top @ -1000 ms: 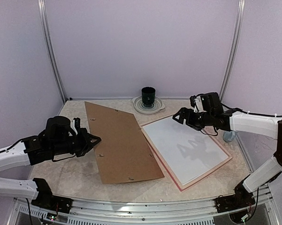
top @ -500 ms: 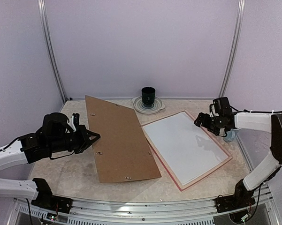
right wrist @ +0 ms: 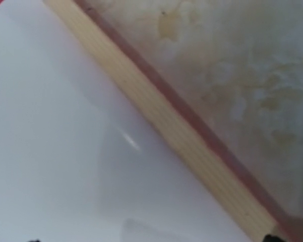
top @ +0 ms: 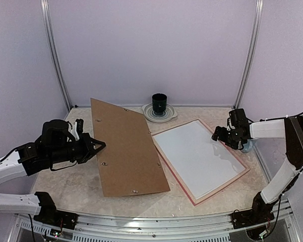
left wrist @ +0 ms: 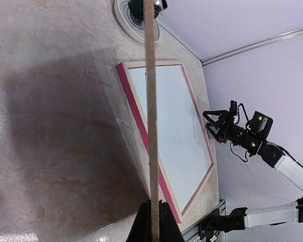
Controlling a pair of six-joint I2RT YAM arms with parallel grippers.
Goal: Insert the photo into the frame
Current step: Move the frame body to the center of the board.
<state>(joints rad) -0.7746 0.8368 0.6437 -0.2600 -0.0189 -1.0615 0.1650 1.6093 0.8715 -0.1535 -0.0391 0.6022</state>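
Backing board (top: 128, 148) tilted, left jaws clamped on its edge, right jaws wide, empty, near frame's (right wrist: 156, 113) blurred rim

1 frame (top: 222, 187) right of centre, 1 white sheet (top: 196, 156) inside; 1 brown backing board (top: 126, 151) centre-left; 1 dark cup (top: 159, 101), 1 saucer (top: 150, 114) top centre; 2 grippers: left gripper (top: 102, 146), right gripper (top: 217, 135).

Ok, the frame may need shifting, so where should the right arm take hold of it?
Probably the long right rim of the frame, approached from the right, where the open right gripper hovers. It lies flat on the table, back up, and a white sheet fills its middle, so only the narrow rim offers the fingers a pinch.
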